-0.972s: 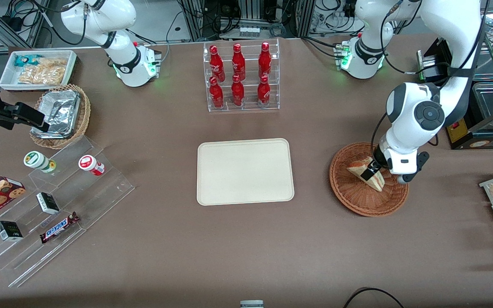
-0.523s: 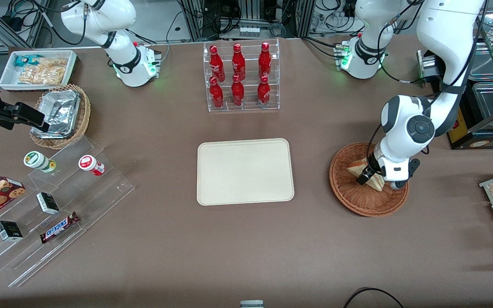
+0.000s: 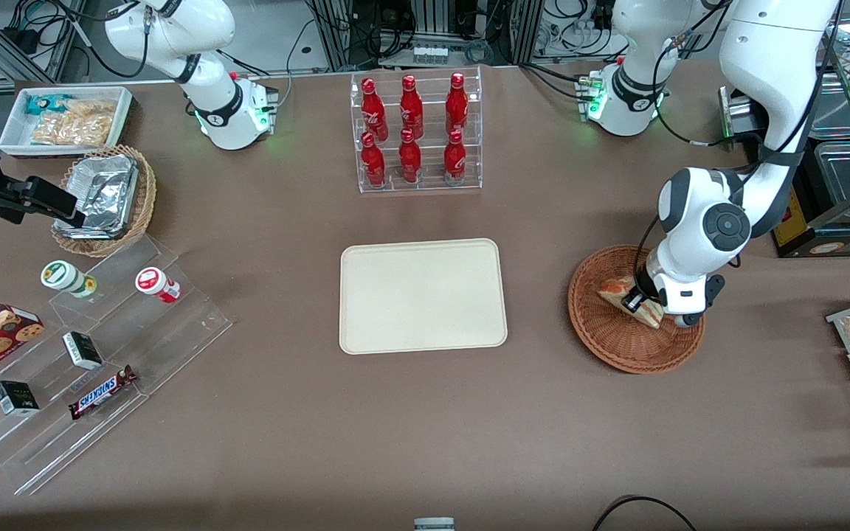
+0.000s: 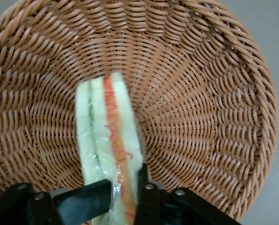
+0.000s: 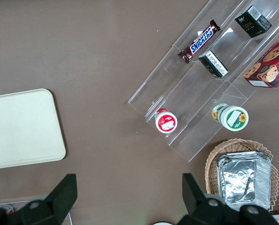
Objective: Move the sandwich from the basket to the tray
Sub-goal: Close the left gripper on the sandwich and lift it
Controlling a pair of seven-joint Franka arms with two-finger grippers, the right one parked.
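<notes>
Your claw (image 4: 125, 194) is clamped on the sandwich (image 4: 109, 145), which sits in the basket (image 3: 635, 310); you've yet to lift and carry it to the tray (image 3: 422, 295).

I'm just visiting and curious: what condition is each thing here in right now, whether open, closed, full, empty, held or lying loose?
Gripper: down in the basket, fingers closed on the sandwich.
Sandwich: wrapped in clear film, standing on edge in the basket, pinched by the gripper.
Basket: holds only the sandwich.
Tray: nothing on it.
Bottles: six, upright in their clear rack, capped.
Foil container: crumpled, sitting in a lighter basket.
</notes>
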